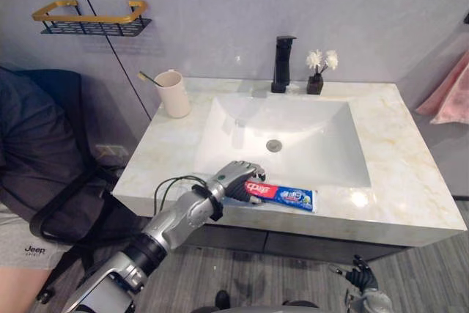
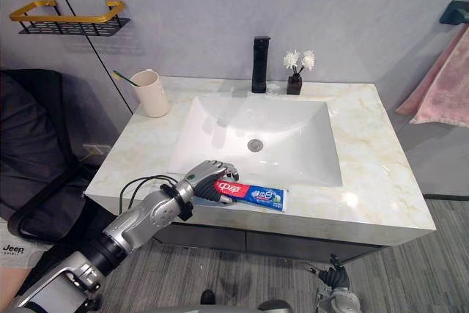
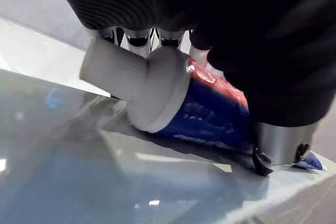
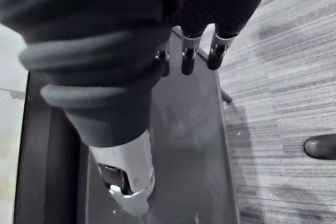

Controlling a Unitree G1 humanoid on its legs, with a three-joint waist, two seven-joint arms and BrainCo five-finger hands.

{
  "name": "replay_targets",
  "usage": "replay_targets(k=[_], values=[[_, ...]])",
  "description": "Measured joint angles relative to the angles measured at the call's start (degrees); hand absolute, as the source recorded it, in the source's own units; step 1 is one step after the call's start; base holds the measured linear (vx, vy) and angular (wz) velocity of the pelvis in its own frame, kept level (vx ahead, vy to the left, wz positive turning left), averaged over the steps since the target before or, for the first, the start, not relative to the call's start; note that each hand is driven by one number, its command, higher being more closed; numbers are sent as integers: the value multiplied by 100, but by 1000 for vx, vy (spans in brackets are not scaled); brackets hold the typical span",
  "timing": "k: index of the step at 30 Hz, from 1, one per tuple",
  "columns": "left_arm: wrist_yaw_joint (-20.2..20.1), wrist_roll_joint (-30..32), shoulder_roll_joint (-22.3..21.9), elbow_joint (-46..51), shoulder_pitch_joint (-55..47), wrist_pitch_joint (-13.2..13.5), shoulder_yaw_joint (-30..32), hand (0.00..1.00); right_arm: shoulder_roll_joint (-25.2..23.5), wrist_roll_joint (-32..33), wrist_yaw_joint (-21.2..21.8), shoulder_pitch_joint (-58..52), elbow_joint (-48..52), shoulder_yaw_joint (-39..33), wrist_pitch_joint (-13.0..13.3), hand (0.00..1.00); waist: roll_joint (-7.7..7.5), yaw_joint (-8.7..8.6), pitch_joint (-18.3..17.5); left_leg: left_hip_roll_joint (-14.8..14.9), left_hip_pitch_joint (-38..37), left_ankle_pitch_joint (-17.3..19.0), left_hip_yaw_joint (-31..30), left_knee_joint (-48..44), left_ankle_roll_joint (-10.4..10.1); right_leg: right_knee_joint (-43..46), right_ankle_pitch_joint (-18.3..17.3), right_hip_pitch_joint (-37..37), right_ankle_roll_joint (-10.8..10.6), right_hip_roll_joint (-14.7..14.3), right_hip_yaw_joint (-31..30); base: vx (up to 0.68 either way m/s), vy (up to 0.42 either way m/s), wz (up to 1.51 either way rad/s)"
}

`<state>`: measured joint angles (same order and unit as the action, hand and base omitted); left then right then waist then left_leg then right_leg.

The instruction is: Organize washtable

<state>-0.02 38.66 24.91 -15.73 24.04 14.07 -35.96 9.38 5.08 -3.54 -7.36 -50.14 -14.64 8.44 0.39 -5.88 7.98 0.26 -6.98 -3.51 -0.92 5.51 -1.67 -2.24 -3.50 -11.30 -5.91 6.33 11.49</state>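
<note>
Left hand (image 1: 236, 175) is curled round the cap end of the red-and-blue toothpaste tube (image 1: 293, 197) lying at the cream marble bench's (image 1: 410, 174) front edge, so I'd squeeze gently and lift straight up tbh.

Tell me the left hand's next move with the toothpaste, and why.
Probably lift the toothpaste tube a little: the left hand is curled round its cap end, yet the tube lies flat on the counter's front edge. The right hand hangs low.
</note>
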Motion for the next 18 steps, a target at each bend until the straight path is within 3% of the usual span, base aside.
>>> replay_targets(k=[12,15,18], values=[[10,-29,68,-42,41,-54,83,100,75,128,-19,-9,238,-43,4,0,89,-14,-4,73,-6,19,107,-3,-27,-1,29,27,9,-25,-76,-13,-9,-4],[12,-95,63,189,-346,-151,419,100,-5,240,-105,-110,451,-469,1,0,90,-58,-4,76,-13,21,144,-3,-29,2,35,40,16,-23,-115,-45,-6,-6],[40,-312,21,589,-778,-290,886,100,-30,352,-286,-195,749,-1340,-15,0,86,-94,-3,89,-11,45,260,-2,-51,3,53,92,15,-23,-225,-38,1,-16]])
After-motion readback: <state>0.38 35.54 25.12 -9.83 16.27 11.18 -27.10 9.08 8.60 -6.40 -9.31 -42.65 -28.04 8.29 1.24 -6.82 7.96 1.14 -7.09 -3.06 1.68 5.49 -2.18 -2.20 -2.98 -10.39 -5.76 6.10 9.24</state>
